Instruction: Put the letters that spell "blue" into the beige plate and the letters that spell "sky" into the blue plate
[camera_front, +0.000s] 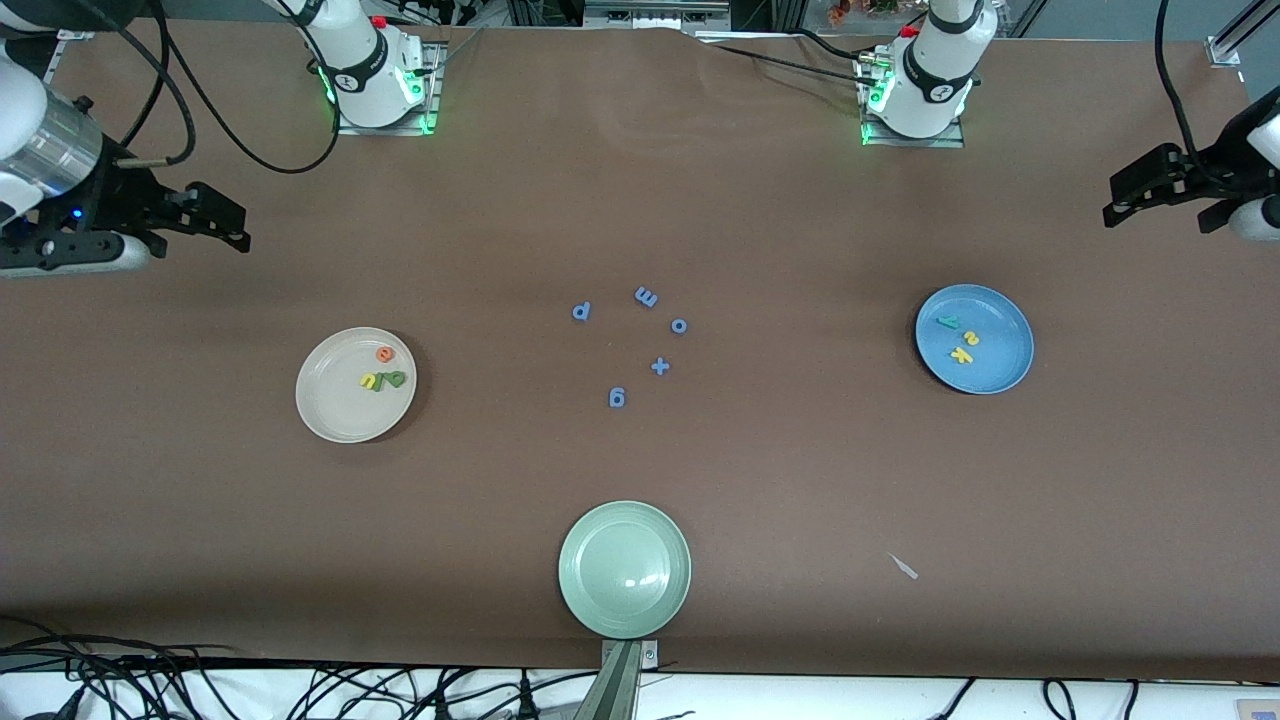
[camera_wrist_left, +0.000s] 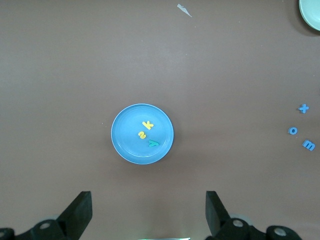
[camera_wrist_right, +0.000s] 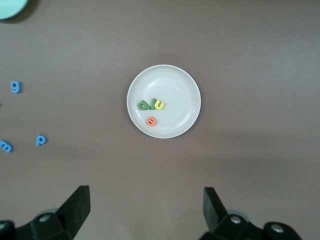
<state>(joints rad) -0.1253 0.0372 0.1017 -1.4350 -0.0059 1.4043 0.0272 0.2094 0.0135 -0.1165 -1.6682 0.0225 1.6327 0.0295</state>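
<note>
A brown table (camera_front: 640, 480) carries three round plates. Toward the right arm's end sits the cream-beige plate (camera_front: 330, 410), holding a small orange foam e (camera_front: 385, 353), a yellow foam u (camera_front: 369, 381), and, touching the u, an olive-green foam b (camera_front: 394, 379) with a thin green bar l that cannot be told apart from it. Toward the left arm's end sits the matte blue plate (camera_front: 1000, 370), holding a teal-green foam y (camera_front: 947, 322), a yellow foam s (camera_front: 970, 339) and a yellow foam k (camera_front: 961, 355). Between the two plates, five small all-blue foam letters (camera_front: 645, 296) lie scattered on the table. Nearest the front camera is an empty pale green plate (camera_front: 600, 600). The right gripper (camera_front: 215, 222) hangs near the table's edge at its own end, jaws spread and holding nothing. The left gripper (camera_front: 1135, 200) hangs likewise at its end, jaws spread and empty.
</note>
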